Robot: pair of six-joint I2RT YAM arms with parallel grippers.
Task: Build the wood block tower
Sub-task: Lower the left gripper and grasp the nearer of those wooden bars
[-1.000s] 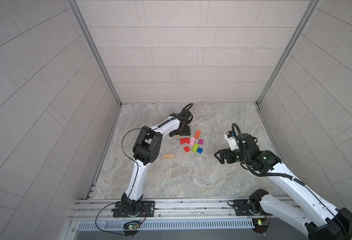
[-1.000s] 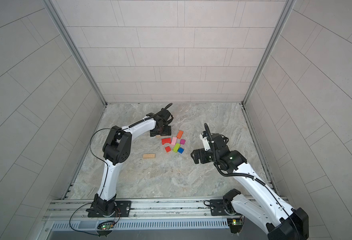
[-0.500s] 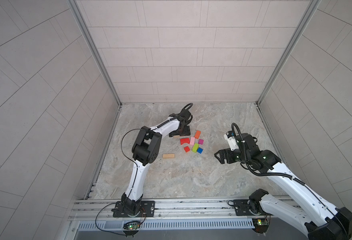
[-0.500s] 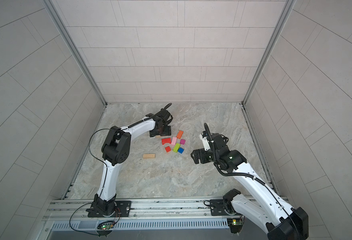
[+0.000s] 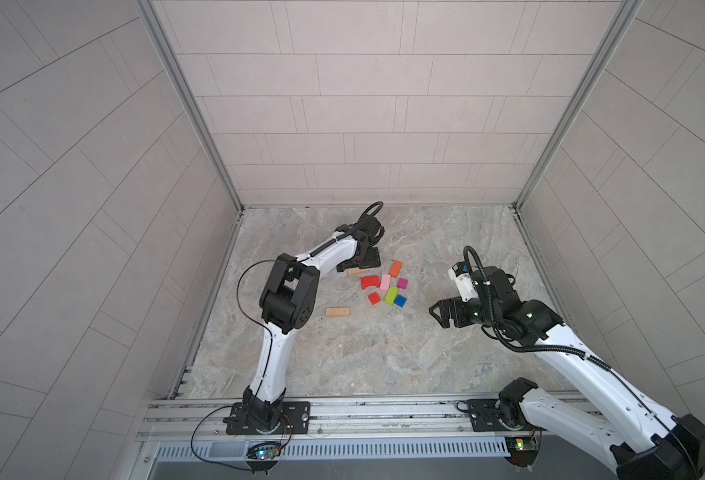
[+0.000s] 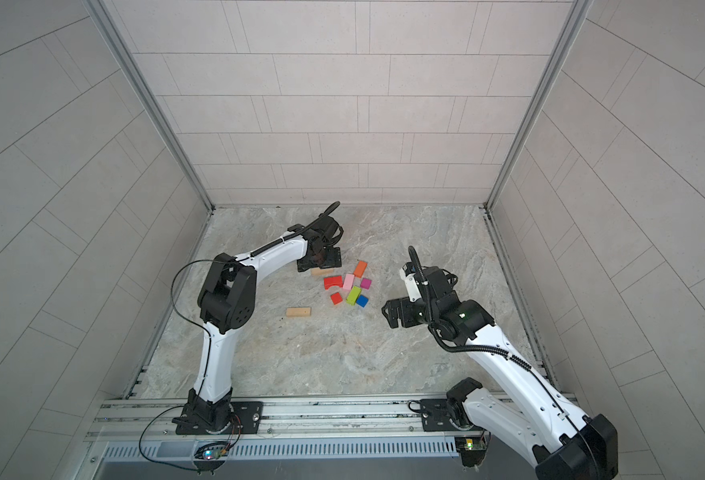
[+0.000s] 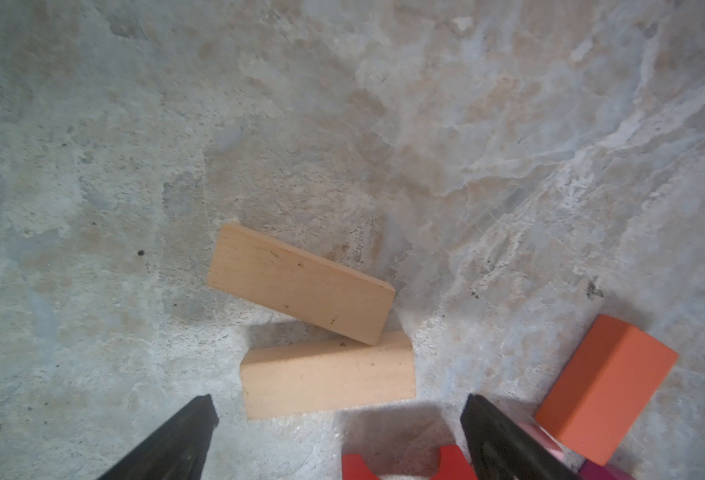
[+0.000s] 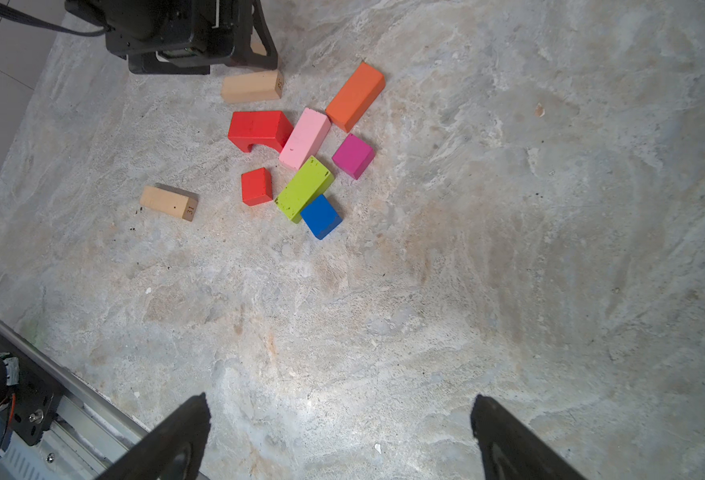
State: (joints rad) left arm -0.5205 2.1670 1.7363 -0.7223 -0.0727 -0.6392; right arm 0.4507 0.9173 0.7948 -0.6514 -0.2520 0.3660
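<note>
The wood blocks lie loose on the table in both top views: red arch [image 5: 370, 282], pink oblong [image 5: 385, 281], orange oblong [image 5: 396, 268], magenta cube [image 5: 402, 283], lime oblong [image 5: 391, 295], blue cube [image 5: 400, 301], red cube [image 5: 374, 298] and a lone tan bar [image 5: 337, 312]. No tower shows. My left gripper [image 5: 361, 264] hangs open just over two more tan bars. In the left wrist view one bar [image 7: 327, 376] lies flat near the open left gripper [image 7: 340, 409], and the other bar [image 7: 300, 284] leans on it. My right gripper [image 8: 340, 409] is open over bare table, right of the cluster.
Tiled walls close the table [image 5: 363, 357] in on the left, back and right. A metal rail [image 5: 342, 409] with both arm bases runs along the front. The left arm's elbow [image 5: 286, 297] stands left of the lone tan bar.
</note>
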